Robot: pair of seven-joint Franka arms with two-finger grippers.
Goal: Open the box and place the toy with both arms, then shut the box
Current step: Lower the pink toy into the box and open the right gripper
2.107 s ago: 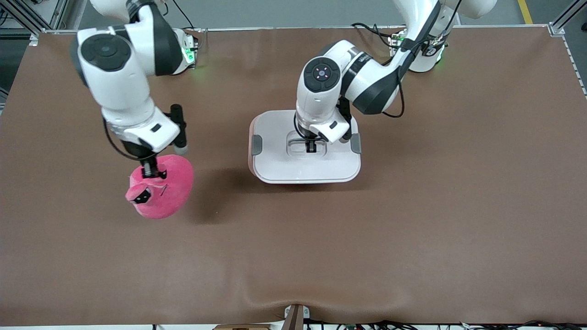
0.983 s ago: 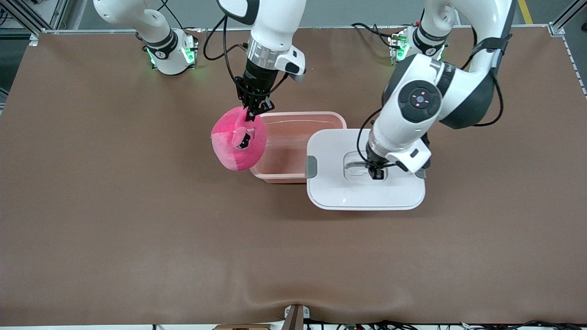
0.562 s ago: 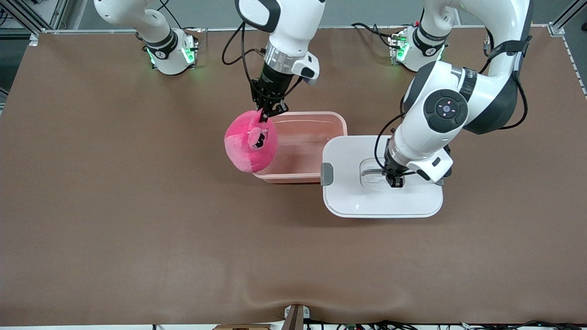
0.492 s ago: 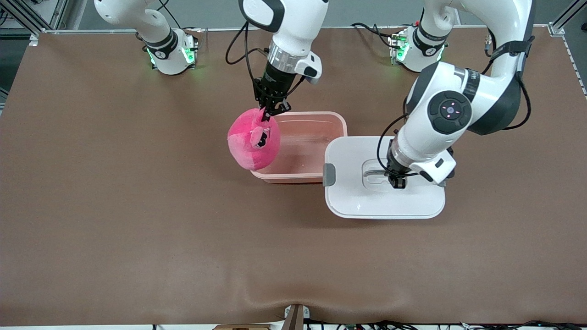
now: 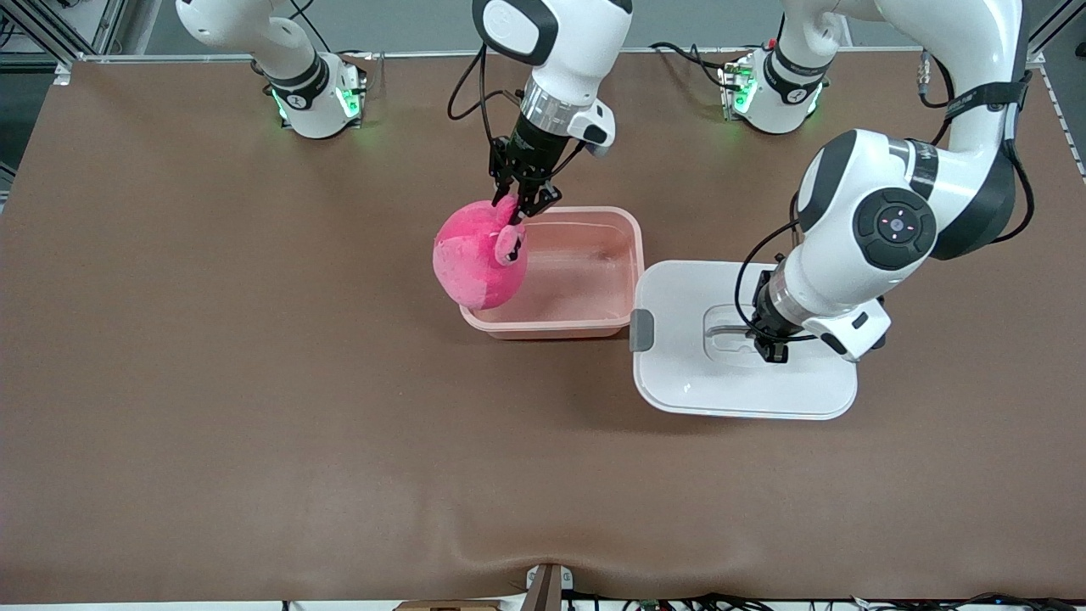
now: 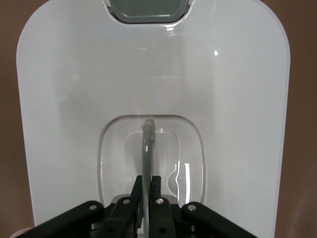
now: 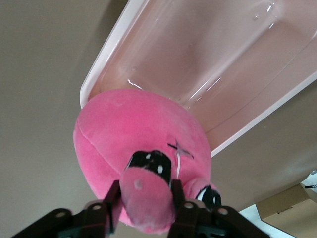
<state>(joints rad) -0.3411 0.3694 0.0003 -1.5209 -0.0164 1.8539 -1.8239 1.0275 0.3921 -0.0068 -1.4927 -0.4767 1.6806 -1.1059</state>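
Front view: the right arm reaches down from the top, its right gripper (image 5: 517, 202) clamped on the toy (image 5: 480, 253), which hangs over the box (image 5: 585, 318) rim at the right arm's end. The left arm bends over the lid (image 5: 679, 373), left gripper (image 5: 770, 350) pinching the handle (image 5: 728, 329); the wrist hides part of the lid.

Left wrist view: fingers (image 6: 136, 191) closed on the grey handle, one clip (image 6: 148, 10) cut off.

Right wrist view: fingers (image 7: 112, 199) are at a pink nub of the toy; the tub is cut off.
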